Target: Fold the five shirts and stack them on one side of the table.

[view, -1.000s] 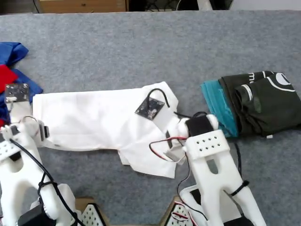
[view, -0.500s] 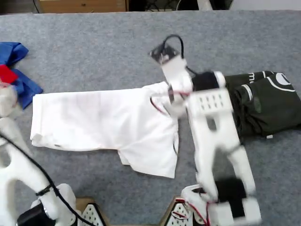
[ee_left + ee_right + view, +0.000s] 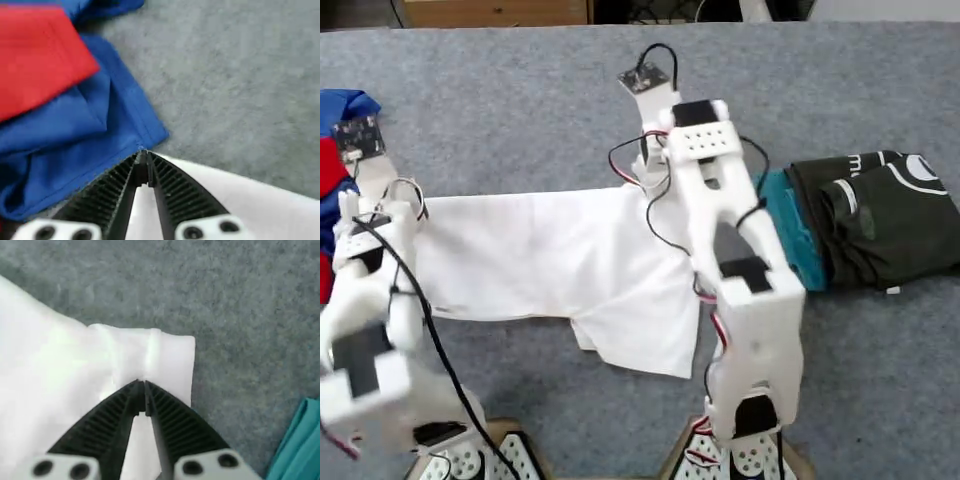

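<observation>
Both ends are clenched on the white shirt [image 3: 540,265], which lies spread across the middle of the table [image 3: 520,120]. Your left gripper [image 3: 142,160] pinches its far corner beside the blue shirt [image 3: 75,150]. Your right gripper [image 3: 140,387] pinches the other far corner, near the folded stack [image 3: 880,220]. Lift both corners level, just clear of the table, then draw them toward you evenly so the fold lands straight. Steer the left one clear of the blue cloth.

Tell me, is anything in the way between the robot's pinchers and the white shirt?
No, nothing visible is in the way. The left gripper is shut on a corner of the white shirt, right beside the blue shirt. The right gripper is shut on another corner.
</observation>
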